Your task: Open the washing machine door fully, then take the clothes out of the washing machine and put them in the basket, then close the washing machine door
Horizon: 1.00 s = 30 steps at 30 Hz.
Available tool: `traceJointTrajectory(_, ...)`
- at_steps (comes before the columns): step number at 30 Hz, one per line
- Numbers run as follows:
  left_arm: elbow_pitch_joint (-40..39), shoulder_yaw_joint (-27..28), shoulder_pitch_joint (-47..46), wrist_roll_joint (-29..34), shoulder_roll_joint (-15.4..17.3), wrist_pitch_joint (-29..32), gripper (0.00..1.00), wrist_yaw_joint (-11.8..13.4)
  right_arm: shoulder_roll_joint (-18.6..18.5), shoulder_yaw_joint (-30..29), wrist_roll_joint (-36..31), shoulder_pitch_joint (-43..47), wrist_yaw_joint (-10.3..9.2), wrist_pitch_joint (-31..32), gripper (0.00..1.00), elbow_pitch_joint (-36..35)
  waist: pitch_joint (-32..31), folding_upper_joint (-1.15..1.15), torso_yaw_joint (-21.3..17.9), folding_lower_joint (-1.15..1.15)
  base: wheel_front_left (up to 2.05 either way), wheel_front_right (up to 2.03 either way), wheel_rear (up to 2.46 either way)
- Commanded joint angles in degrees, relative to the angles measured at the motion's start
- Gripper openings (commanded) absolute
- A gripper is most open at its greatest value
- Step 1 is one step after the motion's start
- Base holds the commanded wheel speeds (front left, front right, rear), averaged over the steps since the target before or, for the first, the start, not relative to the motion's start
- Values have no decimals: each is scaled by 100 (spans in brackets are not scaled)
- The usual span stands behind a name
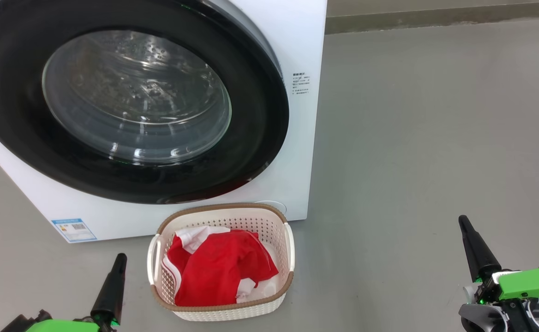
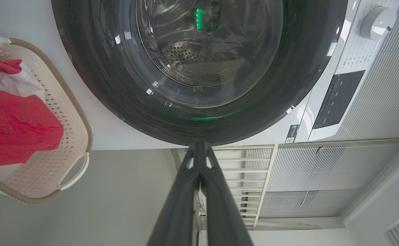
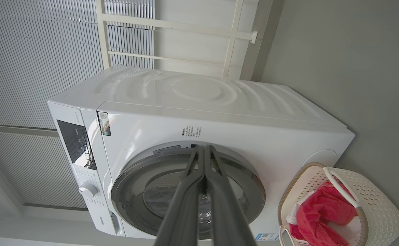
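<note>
The door [image 1: 135,99] is seen closed against the washer [image 1: 304,152], which is set just behind the basket [image 1: 223,208]. The clothes [image 1: 218,272] are piled inside the basket, red with white trim showing. The left gripper [image 1: 120,259] is held low to the left of the basket, apart from it, with its fingers pressed together and nothing between them. The right gripper [image 1: 464,222] is held well to the right of the basket, likewise closed and empty. The basket is set on the grey floor [image 1: 412,138].
</note>
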Motion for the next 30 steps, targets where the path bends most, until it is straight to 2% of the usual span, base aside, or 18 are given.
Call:
traceJointTrajectory(1,-119,200,-225,-40,59,20,0,-41,-77,95,0,-246,3,34,0,-169,0,0,0,0,0,0,0)
traceJointTrajectory(30,-120,199,-225,-41,59,19,0,-41,-77,95,0,-246,3,34,0,-169,0,0,0,0,0,0,0)
